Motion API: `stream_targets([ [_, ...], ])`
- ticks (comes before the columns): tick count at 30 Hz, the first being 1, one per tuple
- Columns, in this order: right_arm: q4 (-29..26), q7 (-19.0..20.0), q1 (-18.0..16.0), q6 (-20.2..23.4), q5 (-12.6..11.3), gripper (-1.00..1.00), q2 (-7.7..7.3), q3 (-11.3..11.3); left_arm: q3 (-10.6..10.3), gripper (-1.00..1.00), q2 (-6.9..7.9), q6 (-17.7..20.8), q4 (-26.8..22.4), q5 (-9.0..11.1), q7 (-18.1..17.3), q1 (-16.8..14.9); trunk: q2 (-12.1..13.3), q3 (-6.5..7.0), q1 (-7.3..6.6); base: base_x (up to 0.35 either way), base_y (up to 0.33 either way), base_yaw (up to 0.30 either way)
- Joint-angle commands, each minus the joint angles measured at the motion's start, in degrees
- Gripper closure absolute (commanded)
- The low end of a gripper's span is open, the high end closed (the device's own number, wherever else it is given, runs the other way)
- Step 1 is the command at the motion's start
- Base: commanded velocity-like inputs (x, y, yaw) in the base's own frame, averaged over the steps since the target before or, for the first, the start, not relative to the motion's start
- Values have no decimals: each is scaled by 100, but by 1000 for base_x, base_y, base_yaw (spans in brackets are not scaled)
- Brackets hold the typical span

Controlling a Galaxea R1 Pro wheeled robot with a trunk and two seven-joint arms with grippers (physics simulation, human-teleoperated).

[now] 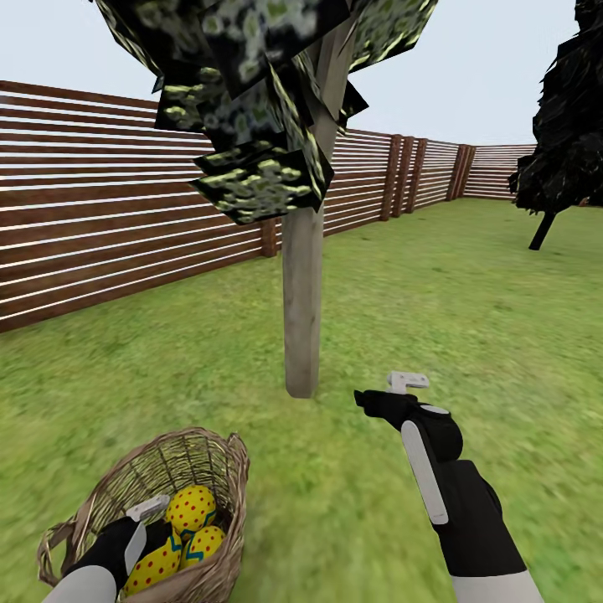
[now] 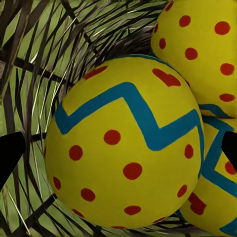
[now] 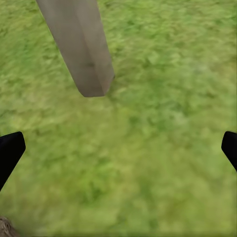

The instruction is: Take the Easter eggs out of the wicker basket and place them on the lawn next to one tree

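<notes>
**Left gripper inside the basket, eggs not yet lifted**

The wooden fence ran behind the tree on its left side and carried on past it toward the far corner of the garden. Nearer than the tree and to its left, the wicker basket sat on the lawn, tilted, with its mouth open upward. All three Easter eggs lay inside it, pressed together: one with red dots on top, and two lower ones with blue zigzag bands and red dots.

The left gripper reached into the basket from the near side, right against the eggs. In the left wrist view a banded egg sat between the two dark fingertips, which stood wide apart at either edge of the picture; the fingers were spread and gripped nothing. Two more eggs touched that one, with the woven wall behind them.

The tree's pale trunk rose straight from the grass, blocky speckled foliage overhead. To the right of the trunk, close to its base, the right gripper hung above the grass, fingers released and empty. Its wrist view showed the trunk's foot and bare grass between the separated tips. Far right of the tree stood a dark tree.
</notes>
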Motion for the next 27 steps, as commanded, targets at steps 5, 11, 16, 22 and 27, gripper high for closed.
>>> stream_targets([
  [5,-4,-57,-4,17,-60,-100,0,4,18,-100,-9,-69,6,-14,4,-5,-8,-94,9,0,0,0],
  [11,-4,-57,-4,17,-60,-100,0,9,10,-100,-11,-127,15,-19,4,-5,-8,-94,9,0,0,0],
  [16,-4,-57,-4,17,-60,-100,0,11,6,-100,-11,-171,18,-20,1,-5,-8,-94,9,0,0,0],
  [22,-4,-57,-4,17,-60,-100,0,12,3,-100,-12,-244,24,-20,-12,-5,-10,-138,14,0,0,0],
  [27,-4,-57,-4,17,-60,-100,0,12,4,-100,-12,-262,27,-22,-105,-5,-14,-205,22,0,0,0],
])
